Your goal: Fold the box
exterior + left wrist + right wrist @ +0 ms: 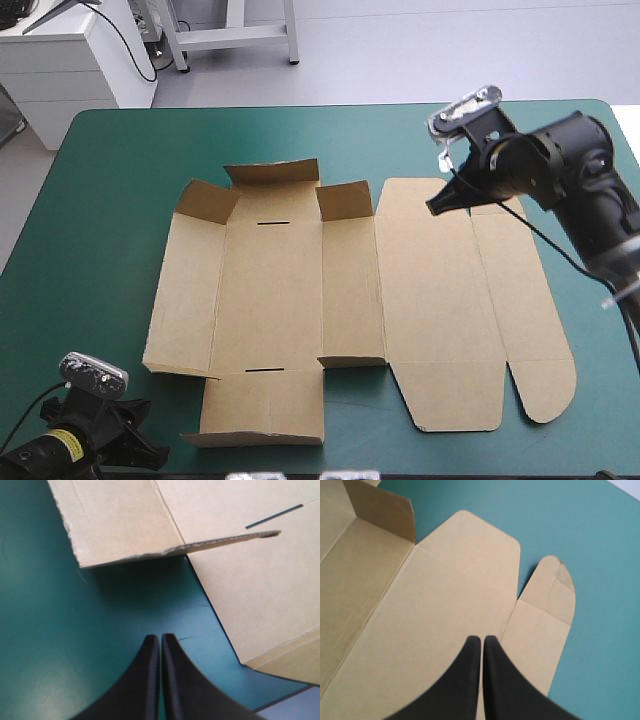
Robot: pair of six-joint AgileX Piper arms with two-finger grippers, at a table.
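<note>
The brown box [270, 300] lies spread on the teal-green cover as a cut sheet. Its left part has a side wall and far corner flaps partly raised, while the lid panel [435, 300] and its rounded flap [525, 320] lie flat at the right. My right gripper [437, 205] hovers shut over the lid's far end; in its wrist view the gripper [482, 639] points over the lid [435, 620] toward the rounded flaps. My left gripper [152, 455] sits shut at the table's near left corner. In its wrist view the gripper [160, 637] is short of the box [260, 580] and touches nothing.
The table's near edge [285, 700] runs close beside my left gripper. A strip of teal-green cover [100, 250] lies between the box and the table's left edge, and another [400, 130] runs along the far side.
</note>
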